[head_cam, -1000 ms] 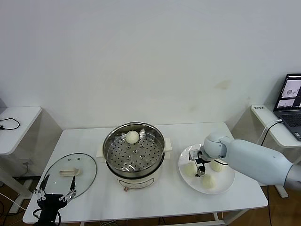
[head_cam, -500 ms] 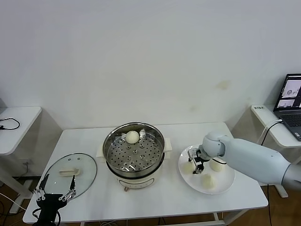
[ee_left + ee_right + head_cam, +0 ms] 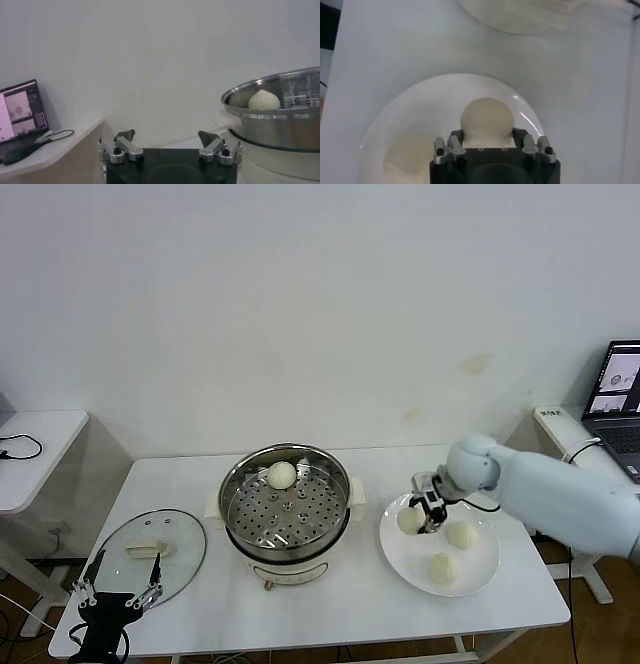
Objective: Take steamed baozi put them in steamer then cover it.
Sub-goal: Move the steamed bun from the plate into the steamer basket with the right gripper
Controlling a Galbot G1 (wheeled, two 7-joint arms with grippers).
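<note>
My right gripper [image 3: 421, 514] is shut on a cream-white baozi [image 3: 409, 519] and holds it just above the left part of the white plate [image 3: 485, 569]. In the right wrist view the baozi [image 3: 486, 121] sits between my fingers over the plate [image 3: 410, 115]. Two more baozi [image 3: 460, 534] [image 3: 443, 566] lie on the plate. One baozi [image 3: 281, 475] sits at the back of the steel steamer [image 3: 240, 494], also seen in the left wrist view [image 3: 264, 100]. My left gripper [image 3: 118, 582] is open and parked by the glass lid [image 3: 185, 539].
The glass lid lies flat on the table left of the steamer. A laptop [image 3: 618, 392] stands on a side table at far right. A small white table [image 3: 35, 444] is at far left.
My right gripper has closed on the left baozi and lifted it off the plate, moving up and slightly back. The left arm has not moved.
</note>
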